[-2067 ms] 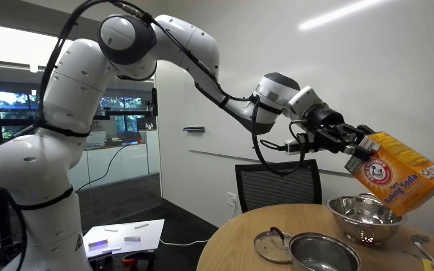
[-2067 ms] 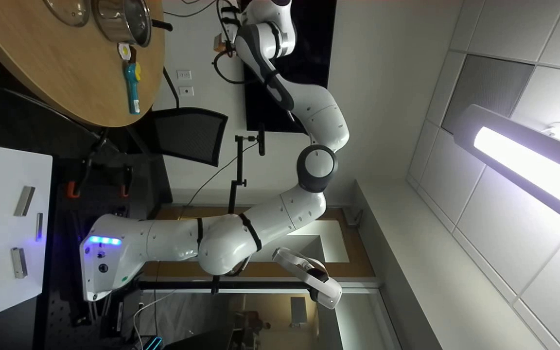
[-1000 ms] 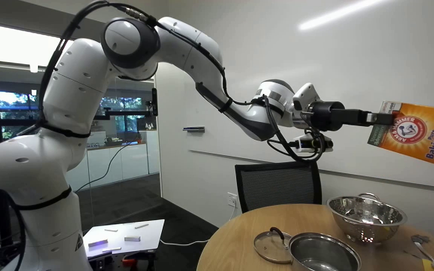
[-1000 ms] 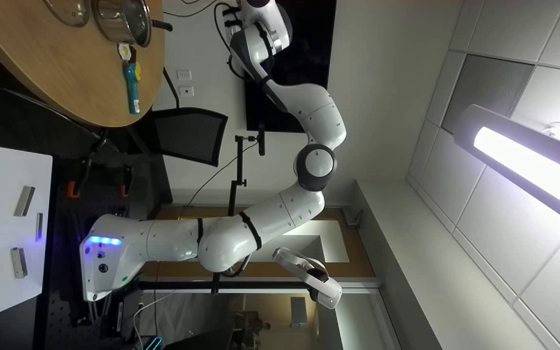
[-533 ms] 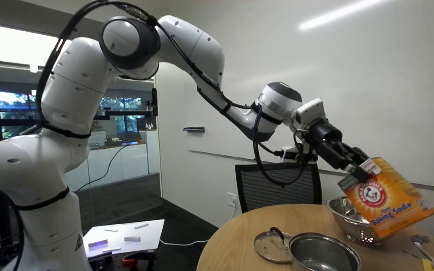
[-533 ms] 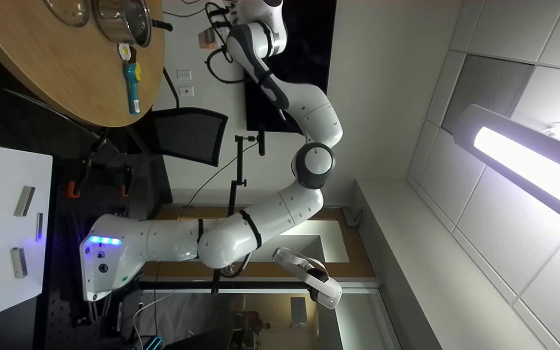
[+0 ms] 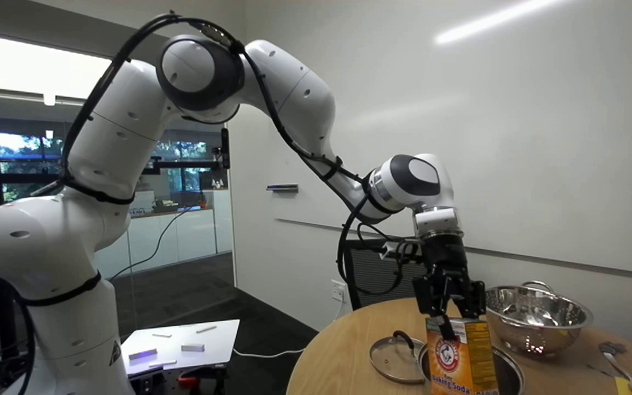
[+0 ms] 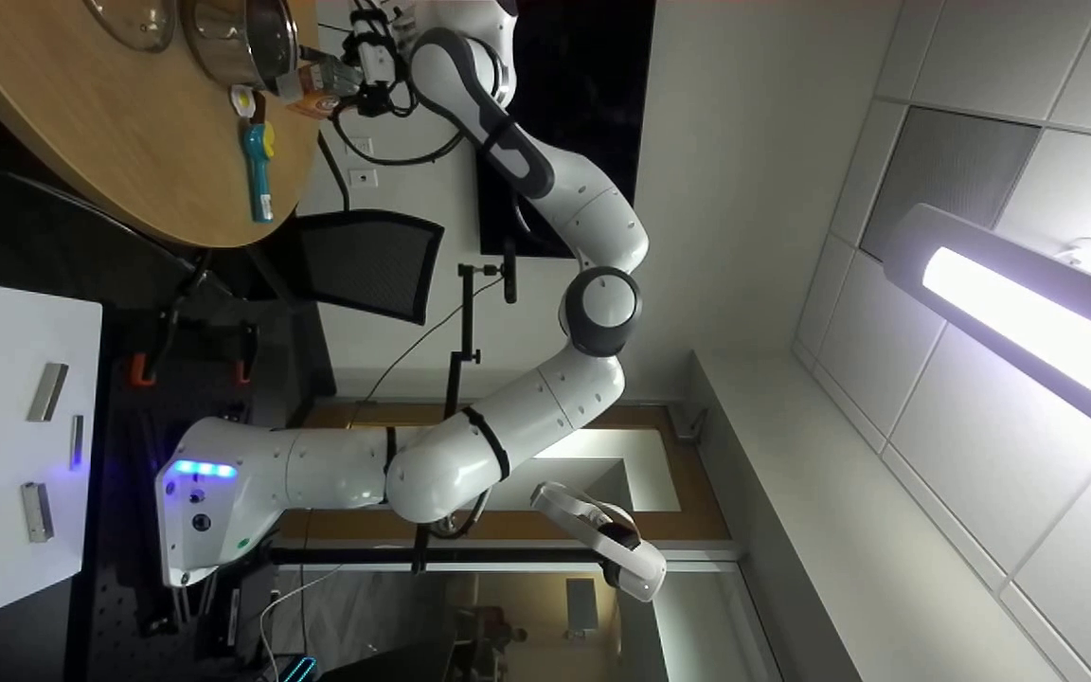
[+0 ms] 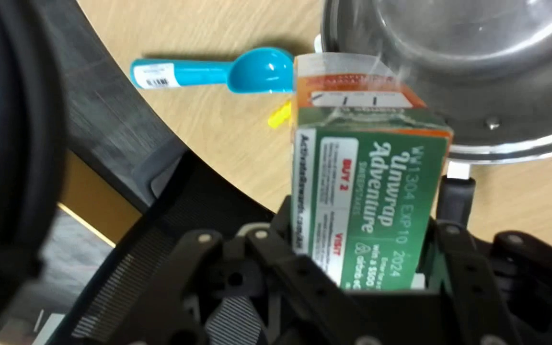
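My gripper is shut on an orange baking soda box, gripping it near its upper end. The box hangs roughly upright in front of the steel pot and hides part of it; its lower end is cut off by the frame edge. In the wrist view the fingers press on both sides of the box, with its green panel facing the camera. The box overlaps the rim of the pot. In an exterior view the box is beside the pot.
A glass lid lies beside the pot. A metal colander stands behind it, with a spoon to its right. A blue scoop lies near the table edge. A black mesh chair stands against the round table.
The box was held raised and nearly level, then tilted down in front of the colander. It has swung down and left to roughly upright by the pot, still held.
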